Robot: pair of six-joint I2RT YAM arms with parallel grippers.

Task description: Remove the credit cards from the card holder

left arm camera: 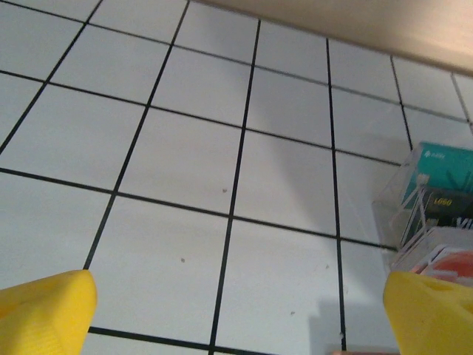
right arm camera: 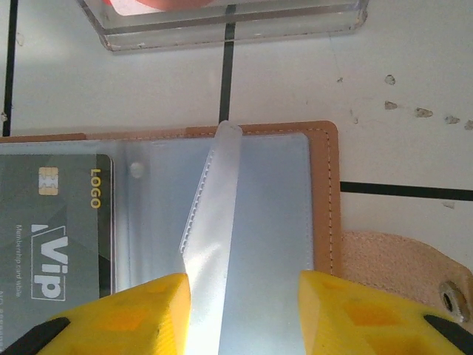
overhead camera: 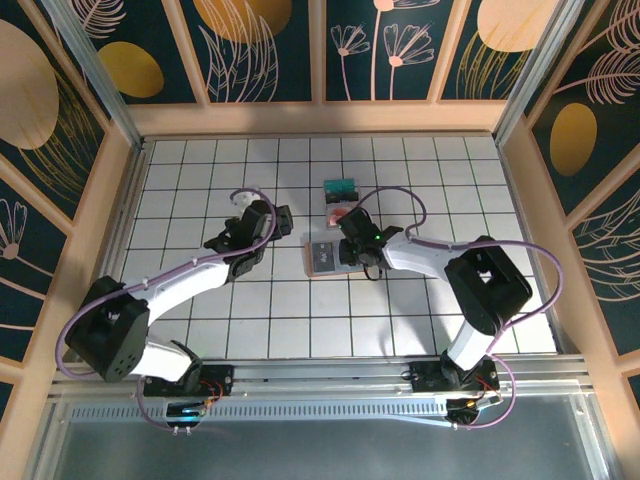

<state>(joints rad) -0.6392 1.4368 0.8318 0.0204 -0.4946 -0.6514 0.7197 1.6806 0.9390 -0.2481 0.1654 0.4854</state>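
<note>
On the white tiled tabletop (overhead camera: 200,330): my work sits near the middle, with a clear plastic case of cards just beyond the holder, toward the far wall.
Left jaws: spread as wide as they go over bare tile, left of the holder and apart from it. One yellow fingertip (left arm camera: 52,310) sits at each bottom corner of my wrist view, and they hold nothing.
Right jaws: partly open, right over the holder, with my yellow fingertips (right arm camera: 126,314) straddling a raised sleeve leaf. I do not see them clamped on it.
Flat tan-brown leather card holder (overhead camera: 320,262): lying open, blue-grey inner face up, its side tab (right arm camera: 392,274) sticking out past the stitched edge. I judge it light enough to slide or lift unless pinned.
Cased cards: a thin teal plastic card (overhead camera: 341,188) and a white card with a red spot (overhead camera: 340,213), inside a clear plastic case (right arm camera: 222,26).
Dark grey plastic card marked LOGO and VIP (right arm camera: 66,237): flat under a clear pocket, not yet out. I judge it thin, stiff, light and slick.
Clear sleeve leaf (right arm camera: 214,192): upright along the spine. It looks soft, floppy and slippery.
Where to hold: I judge the card's edge nearest the spine best, but I cannot tell where the pocket mouth is.
</note>
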